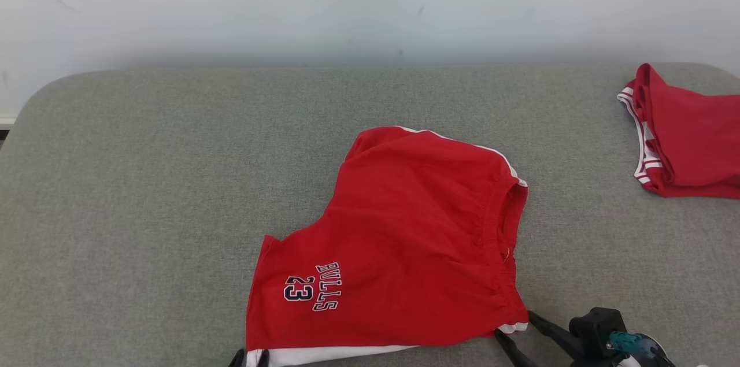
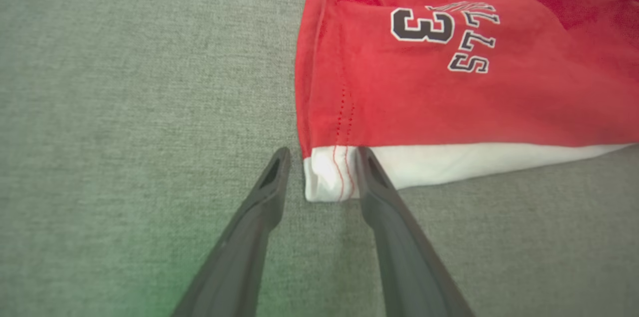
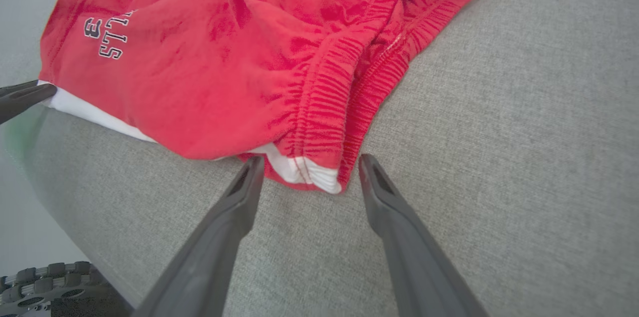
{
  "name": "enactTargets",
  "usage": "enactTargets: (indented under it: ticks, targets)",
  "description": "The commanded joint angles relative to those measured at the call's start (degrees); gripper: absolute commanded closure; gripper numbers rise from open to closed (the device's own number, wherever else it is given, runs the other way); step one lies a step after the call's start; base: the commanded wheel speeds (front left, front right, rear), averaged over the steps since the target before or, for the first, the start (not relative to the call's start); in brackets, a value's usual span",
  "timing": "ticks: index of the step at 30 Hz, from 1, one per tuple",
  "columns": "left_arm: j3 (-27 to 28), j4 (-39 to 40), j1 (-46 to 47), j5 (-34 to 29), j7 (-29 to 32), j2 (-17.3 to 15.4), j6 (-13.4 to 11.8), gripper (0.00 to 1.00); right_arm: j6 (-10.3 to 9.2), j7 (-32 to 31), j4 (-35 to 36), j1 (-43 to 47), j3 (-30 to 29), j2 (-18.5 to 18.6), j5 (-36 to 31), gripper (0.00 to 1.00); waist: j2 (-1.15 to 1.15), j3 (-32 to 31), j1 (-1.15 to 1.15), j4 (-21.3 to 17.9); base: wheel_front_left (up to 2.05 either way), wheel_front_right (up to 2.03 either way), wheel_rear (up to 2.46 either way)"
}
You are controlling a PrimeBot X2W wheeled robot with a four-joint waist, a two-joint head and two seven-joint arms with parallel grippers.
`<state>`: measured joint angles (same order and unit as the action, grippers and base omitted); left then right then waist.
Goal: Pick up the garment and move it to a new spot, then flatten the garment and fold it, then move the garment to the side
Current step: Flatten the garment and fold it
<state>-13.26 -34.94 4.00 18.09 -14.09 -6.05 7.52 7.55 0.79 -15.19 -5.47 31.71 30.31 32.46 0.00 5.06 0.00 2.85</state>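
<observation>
The garment (image 1: 404,228), red shorts with a white hem and "BULLS 23" print, lies folded on the grey padded table (image 1: 144,182). My left gripper (image 1: 250,358) sits at its near left corner. In the left wrist view the garment (image 2: 449,97) fills the upper right, and the left gripper (image 2: 322,157) stands open astride the white hem corner, one finger against the cloth. My right gripper (image 1: 514,325) is at the near right corner. In the right wrist view it (image 3: 310,162) is open around the waistband corner of the garment (image 3: 224,57).
A second red garment (image 1: 688,136) with white trim lies folded at the table's far right. A pale wall rises behind the table. The table's near edge and a black wheel with rollers show at the lower left of the right wrist view.
</observation>
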Motion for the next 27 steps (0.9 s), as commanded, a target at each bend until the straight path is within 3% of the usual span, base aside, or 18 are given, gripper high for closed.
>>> enactTargets:
  ticks: [1, 2, 12, 21, 25, 27]
  targets:
    - [-0.9, -1.4, 1.4, 1.6, -0.3, -0.1, -0.1, 0.96, -0.17, 0.6, -0.9, -1.3, 0.8, -0.5, 0.4, 1.0, 0.0, -0.1, 0.0, 0.2, 0.0, 0.0, 0.0]
    - [-1.4, -1.9, 1.9, 2.5, -0.3, 0.2, -0.1, 1.0, -0.17, 0.8, -1.4, -1.5, 1.1, -0.5, 0.5, 1.0, 0.0, -0.2, 0.0, 0.4, 0.0, 0.0, 0.0]
    - [-2.6, -3.6, 2.5, 5.2, -1.1, -1.8, -0.1, 1.0, -0.17, 3.0, -1.2, -1.2, 4.2, 0.6, 3.0, 1.0, 0.0, -2.1, 0.0, 0.1, 0.0, 0.0, 0.0]
    - [1.3, 9.5, -0.8, 3.5, -1.1, -4.8, -1.2, 1.0, -0.17, 1.2, 7.7, 0.0, 1.6, 2.6, 5.5, 1.0, 0.0, -2.8, 0.0, -1.7, 0.0, 0.0, 0.0]
    - [1.8, 16.6, 3.8, 3.4, 1.3, -7.3, -1.2, 1.0, -0.17, -1.4, 11.7, -3.5, 0.1, 2.3, 7.5, 1.0, 0.0, -2.1, 0.0, -2.6, 0.0, 0.0, 0.0]
    - [1.2, 21.0, 10.0, 2.9, 5.4, -10.1, -0.8, 1.0, -0.17, -3.3, 13.6, -8.6, -0.9, 2.2, 9.7, 1.0, 0.0, -0.6, 0.0, -3.5, 0.0, 0.0, 0.0]
